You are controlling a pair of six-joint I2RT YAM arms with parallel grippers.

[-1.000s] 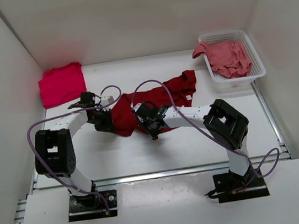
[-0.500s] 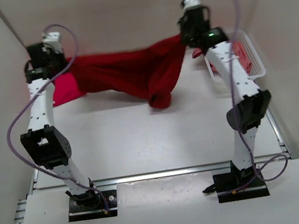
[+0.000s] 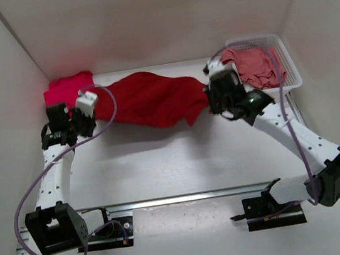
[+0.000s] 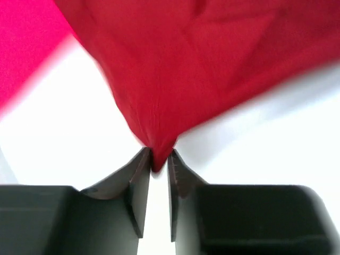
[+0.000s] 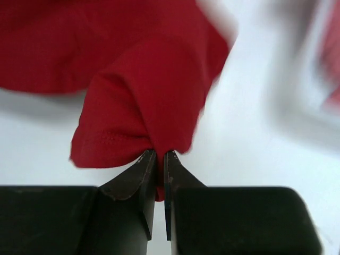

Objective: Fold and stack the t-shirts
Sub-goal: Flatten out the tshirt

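Across the far middle of the table (image 3: 180,157), the dark crimson t-shirt (image 3: 147,99) was held stretched: its left corner was pinched by the left gripper (image 4: 158,159), its right hem was clamped in the right gripper (image 5: 159,156).

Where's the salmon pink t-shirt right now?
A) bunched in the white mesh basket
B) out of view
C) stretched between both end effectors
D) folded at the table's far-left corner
A: the salmon pink t-shirt lies crumpled inside the white mesh basket at the far right, one edge draped over the rim. The dark crimson t-shirt is the one stretched out.
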